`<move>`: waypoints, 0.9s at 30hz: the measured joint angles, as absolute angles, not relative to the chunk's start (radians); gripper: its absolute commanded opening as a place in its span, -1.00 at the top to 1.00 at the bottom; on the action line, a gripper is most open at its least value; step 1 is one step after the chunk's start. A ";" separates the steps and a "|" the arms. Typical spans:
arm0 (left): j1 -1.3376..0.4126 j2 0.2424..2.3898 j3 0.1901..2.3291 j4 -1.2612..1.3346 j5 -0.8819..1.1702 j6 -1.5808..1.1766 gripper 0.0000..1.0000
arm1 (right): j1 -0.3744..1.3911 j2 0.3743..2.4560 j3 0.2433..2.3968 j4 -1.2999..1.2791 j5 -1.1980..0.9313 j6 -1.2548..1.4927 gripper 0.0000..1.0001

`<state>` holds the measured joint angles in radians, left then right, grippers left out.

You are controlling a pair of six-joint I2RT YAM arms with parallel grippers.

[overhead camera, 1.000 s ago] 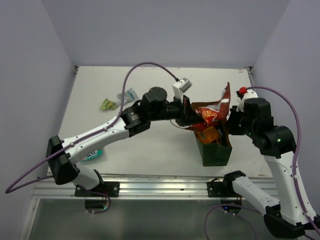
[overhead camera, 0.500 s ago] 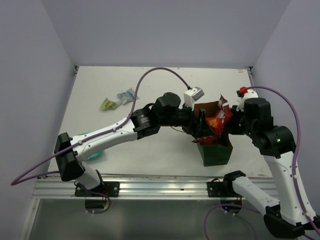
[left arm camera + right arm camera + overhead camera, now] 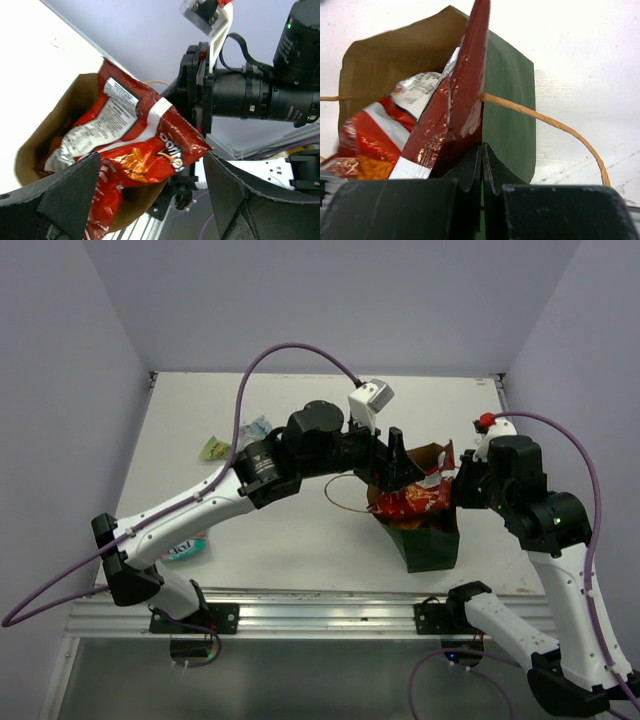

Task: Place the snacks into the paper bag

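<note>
Three packets lie on the table well left of the left gripper (image 3: 398, 466) — teal packet (image 3: 186, 547), light green packet (image 3: 213, 448), pale blue-silver packet (image 3: 256, 429). Left gripper's jaws are spread wide over the paper bag (image 3: 432, 548), gripping nothing. Just below its fingertips the red-and-white packet (image 3: 410, 500) sits tilted in the bag's mouth, one end poking out. Right gripper (image 3: 482, 150) is pressed together — pinching the bag's green wall, packet edge alongside.

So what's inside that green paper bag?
A red-and-white chip packet fills the mouth of the paper bag, with one corner poking out above the rim. Beneath it, part of an orange packet can be seen.
</note>
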<state>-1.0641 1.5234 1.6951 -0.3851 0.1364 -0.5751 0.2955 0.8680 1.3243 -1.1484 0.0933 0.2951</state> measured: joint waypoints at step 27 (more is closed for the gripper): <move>-0.523 1.291 0.917 -1.096 -0.764 -1.199 -0.99 | 0.295 0.850 1.324 -1.143 0.083 0.292 1.00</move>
